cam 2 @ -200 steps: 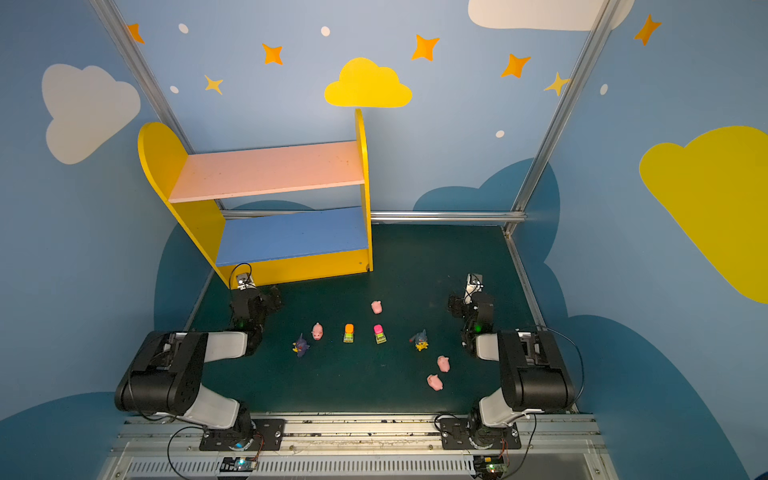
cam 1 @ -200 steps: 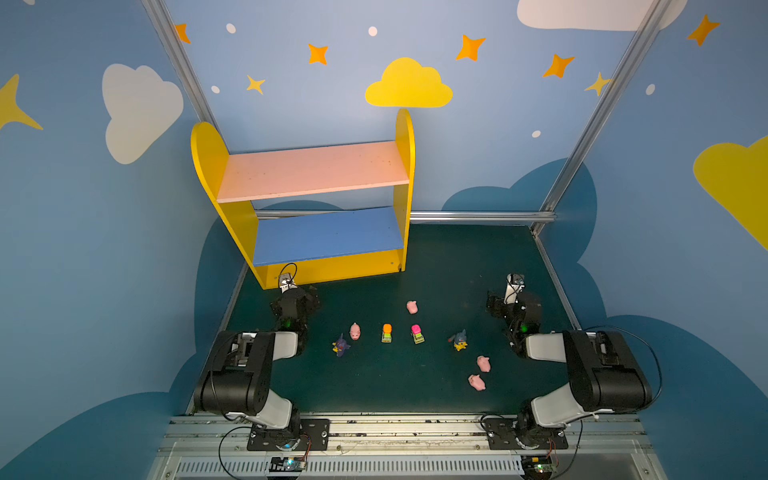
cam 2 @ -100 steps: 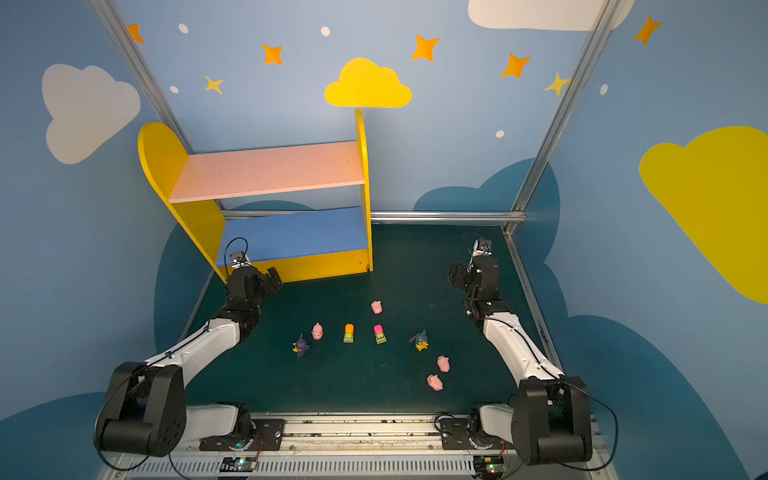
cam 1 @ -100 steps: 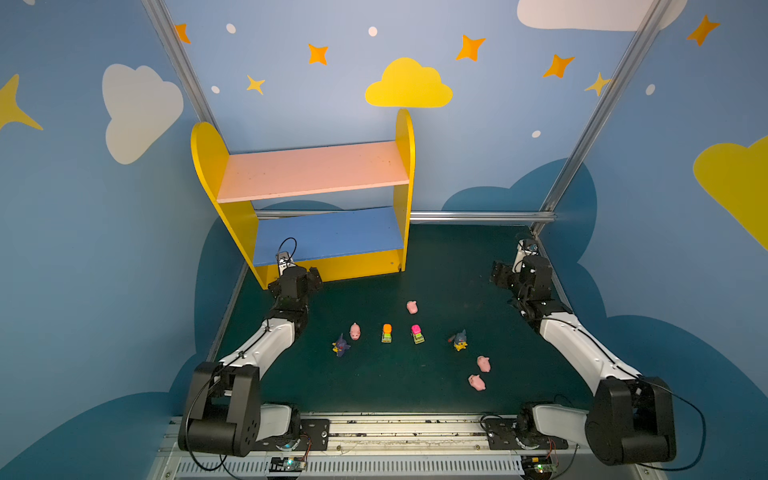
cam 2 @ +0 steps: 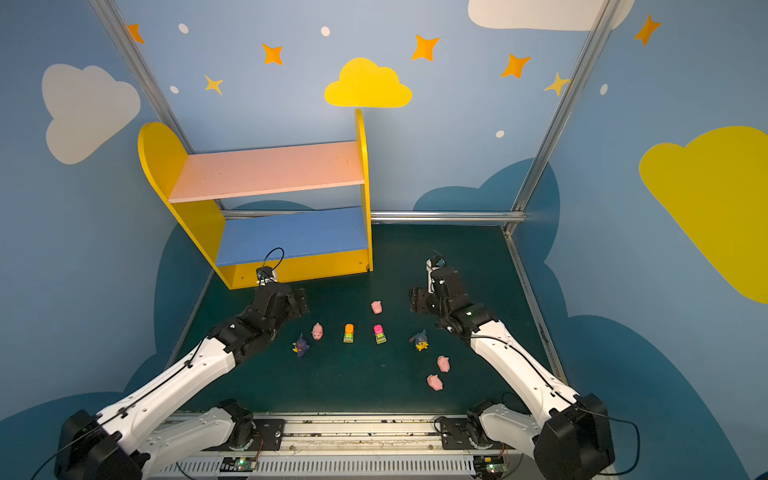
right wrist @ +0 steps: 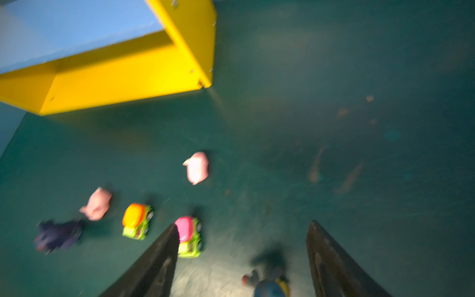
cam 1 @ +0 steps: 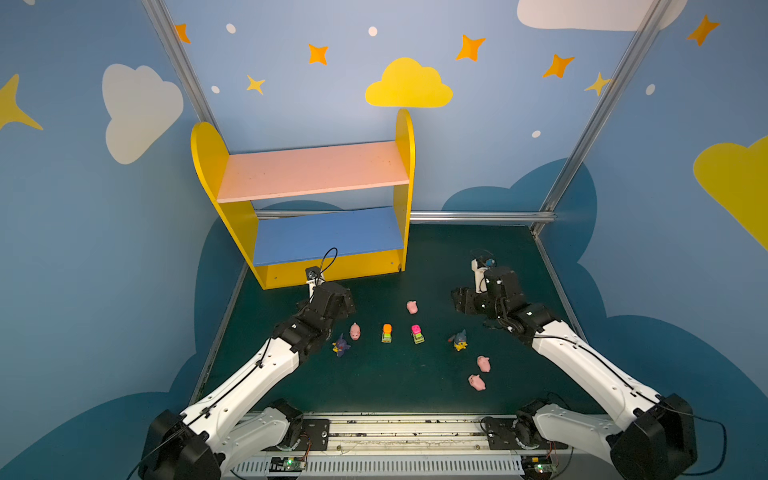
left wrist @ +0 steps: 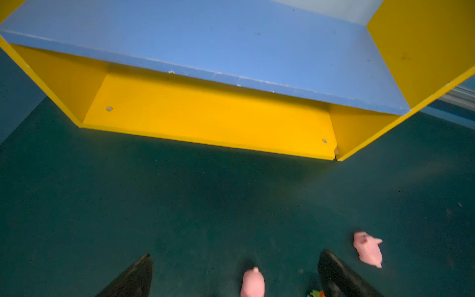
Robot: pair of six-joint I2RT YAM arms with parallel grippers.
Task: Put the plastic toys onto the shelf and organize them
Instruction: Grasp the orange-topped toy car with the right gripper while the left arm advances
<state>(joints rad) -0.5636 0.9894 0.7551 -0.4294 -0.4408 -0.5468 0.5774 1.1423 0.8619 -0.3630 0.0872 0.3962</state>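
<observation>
A dark green tabletop (cam 1: 374, 395) sits inside a blue booth painted with clouds and stars, seen from above. Two white robot arms reach in from the near edge.

Nearest, on the right, lies the nearest pig (cam 1: 476, 382). A second pig (cam 1: 483, 363) is just beyond it, close but not touching.

Farther in, a loose row runs left to right:
- the purple-hooded figurine (cam 1: 341, 345)
- the left pig (cam 1: 355, 331), just beside it
- the orange-topped car (cam 1: 387, 333)
- the pink-topped car (cam 1: 417, 334)
- the blue-hooded figurine (cam 1: 459, 340)

The far pig (cam 1: 412, 307) lies alone just beyond the pink-topped car. All eight toys rest on the tabletop.

The left pincer (cam 1: 343, 301) hangs above the left end of the row. Its wrist view shows the fingers (left wrist: 136, 277) spread wide around open air. The left pig (left wrist: 253, 281) lies on the tabletop below the gap, and the far pig (left wrist: 367, 248) lies just outside one finger.

The right pincer (cam 1: 461, 301) hangs at the right, just beyond the blue-hooded figurine. Its wrist view is blurred but shows the fingers (right wrist: 154, 264) apart and gripping nothing. The blue-hooded figurine (right wrist: 267, 285) lies on the tabletop beneath the gap.

Farthest, at the left rear, the shelf (cam 1: 208, 153) stands on the tabletop. It has yellow round-topped side panels, a pink upper board (cam 1: 311, 170), a blue lower board (cam 1: 328, 237) and a yellow base.
</observation>
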